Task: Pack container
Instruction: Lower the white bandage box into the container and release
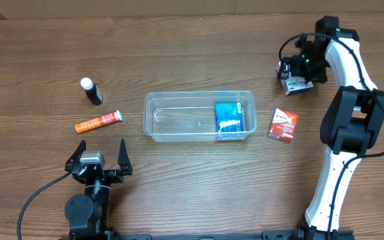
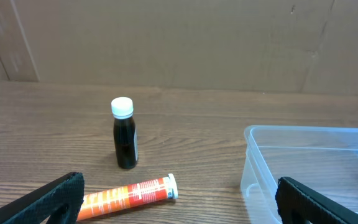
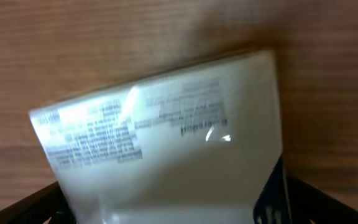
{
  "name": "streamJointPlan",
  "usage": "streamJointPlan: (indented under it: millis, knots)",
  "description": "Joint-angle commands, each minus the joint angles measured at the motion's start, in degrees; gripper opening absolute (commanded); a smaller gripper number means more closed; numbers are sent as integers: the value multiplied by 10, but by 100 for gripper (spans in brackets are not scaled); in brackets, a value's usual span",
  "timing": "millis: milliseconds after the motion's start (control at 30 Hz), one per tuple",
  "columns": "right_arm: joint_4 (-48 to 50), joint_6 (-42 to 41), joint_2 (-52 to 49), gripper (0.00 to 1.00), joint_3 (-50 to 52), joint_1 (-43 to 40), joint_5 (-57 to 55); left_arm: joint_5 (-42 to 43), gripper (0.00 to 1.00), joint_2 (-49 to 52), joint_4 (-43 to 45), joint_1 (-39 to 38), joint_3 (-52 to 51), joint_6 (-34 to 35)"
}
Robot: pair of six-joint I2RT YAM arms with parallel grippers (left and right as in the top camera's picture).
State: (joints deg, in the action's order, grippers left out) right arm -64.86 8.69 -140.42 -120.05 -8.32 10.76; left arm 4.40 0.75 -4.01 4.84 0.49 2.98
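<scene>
The clear container (image 1: 179,117) sits in the middle of the wooden surface (image 1: 199,40), its long sides running left to right. A blue box (image 1: 229,120) lies flat against its right end wall, apparently placed there to leave the left two-thirds free for more goods. At the far right edge of the surface, the right claw (image 1: 293,77) hangs over a white glossy package (image 3: 166,137). In the blurred wrist view its fingers are spread wide at either lower corner, with the package between them and no pinch evident. That stance suggests a pick being lined up, not yet made. A red box (image 1: 283,125) stands just beside the container's right end, between the right arm and the tub. A carry from the white package would do well to pass over or behind this box. On the near left, the left claw (image 1: 101,150) is spread and holds nothing. It faces an orange tube (image 2: 129,194) lying on its side and, beyond it, a dark bottle (image 2: 125,142) standing upright under a white cap. Both are well apart from the container's left wall, with bare wood all round, so there is easy room to close on either one. The container's raised rim is the one edge every item has to clear on the way in.
</scene>
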Motion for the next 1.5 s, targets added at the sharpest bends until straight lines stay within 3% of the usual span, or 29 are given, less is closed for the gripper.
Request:
streamJointPlan:
  millis: [0, 100, 200, 300, 400, 633, 933, 1100, 1267, 1467]
  knots:
    - [18, -44, -8, 100, 1, 6, -9, -4, 100, -5, -1, -4, -2, -7]
    - [22, -21, -8, 100, 1, 8, -112, -4, 100, -5, -1, -4, -2, -7]
    - [15, 68, -8, 98, 1, 8, -129, -4, 100, -5, -1, -4, -2, -7]
    - [11, 78, -8, 89, 1, 7, -150, -4, 100, -5, -1, -4, -2, -7]
    - [5, 62, -8, 72, 1, 7, -150, -4, 100, -5, -1, -4, -2, -6]
    - [-72, -13, 2, 72, -36, 7, -145, -4, 100, -5, -1, -4, -2, -7]
    - [-287, -14, 76, 72, -235, 41, 37, -4, 100, -5, -1, -4, -2, -6]
    - [-322, -14, 120, 73, -243, 106, 124, -4, 100, -5, -1, -4, -2, -7]
    - [-322, -45, 131, 73, -239, 198, 124, -4, 100, -5, -1, -4, -2, -6]
    - [-322, -184, 131, 73, -177, 305, -23, -4, 100, -5, -1, -4, -2, -6]
